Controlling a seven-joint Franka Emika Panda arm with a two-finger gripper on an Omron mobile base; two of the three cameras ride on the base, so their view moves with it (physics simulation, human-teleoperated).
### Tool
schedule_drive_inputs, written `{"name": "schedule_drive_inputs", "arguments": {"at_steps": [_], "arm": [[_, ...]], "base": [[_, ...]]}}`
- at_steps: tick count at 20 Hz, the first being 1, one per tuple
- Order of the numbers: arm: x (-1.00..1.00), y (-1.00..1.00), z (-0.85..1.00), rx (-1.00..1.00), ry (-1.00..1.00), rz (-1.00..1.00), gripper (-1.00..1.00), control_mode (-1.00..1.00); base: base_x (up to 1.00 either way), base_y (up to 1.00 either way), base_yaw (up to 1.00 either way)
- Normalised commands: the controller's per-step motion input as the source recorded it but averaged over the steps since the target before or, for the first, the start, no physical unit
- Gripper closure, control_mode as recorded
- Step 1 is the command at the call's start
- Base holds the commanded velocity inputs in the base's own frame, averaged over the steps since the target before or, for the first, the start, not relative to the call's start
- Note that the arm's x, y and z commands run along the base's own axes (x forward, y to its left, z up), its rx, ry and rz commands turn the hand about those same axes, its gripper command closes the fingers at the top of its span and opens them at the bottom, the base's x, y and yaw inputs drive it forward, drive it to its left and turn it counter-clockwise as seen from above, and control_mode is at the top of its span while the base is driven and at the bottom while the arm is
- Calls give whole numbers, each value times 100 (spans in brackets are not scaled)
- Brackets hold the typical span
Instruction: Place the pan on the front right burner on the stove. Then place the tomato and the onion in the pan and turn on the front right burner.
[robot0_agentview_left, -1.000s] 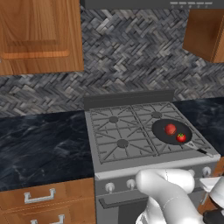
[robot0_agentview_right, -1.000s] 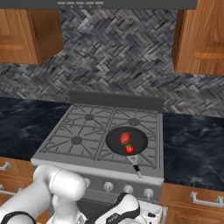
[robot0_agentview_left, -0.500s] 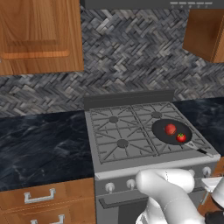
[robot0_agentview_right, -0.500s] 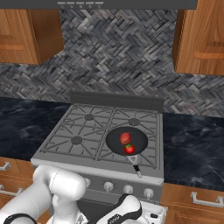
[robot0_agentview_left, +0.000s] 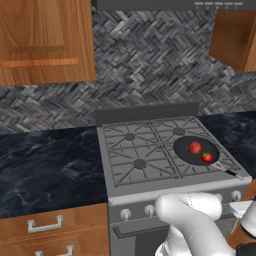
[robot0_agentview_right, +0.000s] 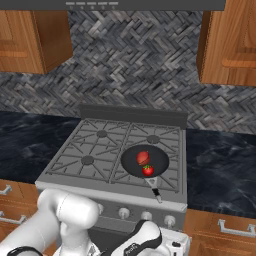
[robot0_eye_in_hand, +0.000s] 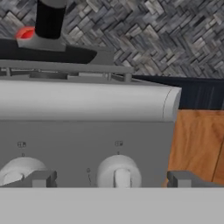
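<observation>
The gripper (robot0_eye_in_hand: 111, 179) sits at the bottom centre of the hand view, its two dark fingertips (robot0_eye_in_hand: 41, 178) spread wide apart with a white knob (robot0_eye_in_hand: 118, 171) between them; nothing is pinched, and whether the tips touch the knob cannot be told.

The stove (robot0_agentview_left: 125, 187) fills the middle of the left base view and the centre of the right base view (robot0_agentview_right: 65, 172), a grey range with four grated burners and a dark raised back panel (robot0_agentview_left: 147, 113). In the hand view its grey front face (robot0_eye_in_hand: 87, 131) spans the left and middle of the frame, with a wooden cabinet (robot0_eye_in_hand: 197, 144) at the right.

The pan (robot0_agentview_left: 196, 150) lies right of centre in the left base view, on the front right burner (robot0_agentview_left: 227, 159) grate, its thin handle (robot0_agentview_left: 231, 173) pointing to the stove's front edge. In the right base view the pan (robot0_agentview_right: 145, 160) is just below centre.

The onion (robot0_agentview_left: 194, 147) rests in the pan, dull red. The tomato (robot0_agentview_left: 207, 157), bright red with green, lies just beside it, nearer the front.

A second knob (robot0_eye_in_hand: 17, 171) shows at the lower left of the hand view.
</observation>
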Motion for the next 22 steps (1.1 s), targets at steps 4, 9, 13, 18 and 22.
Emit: {"name": "schedule_drive_inputs", "arguments": {"at_steps": [4, 9, 13, 18, 22], "arm": [[24, 0, 0, 0, 0, 0, -100, -100], [12, 0, -1, 0, 0, 0, -100, -100], [0, 0, -8, 0, 0, 0, -100, -100], [0, 0, -6, 0, 0, 0, -100, -100], [0, 0, -10, 0, 0, 0, -100, -100]], "base": [[0, 0, 0], [0, 0, 0], [0, 0, 0], [0, 0, 0], [0, 0, 0]]}}
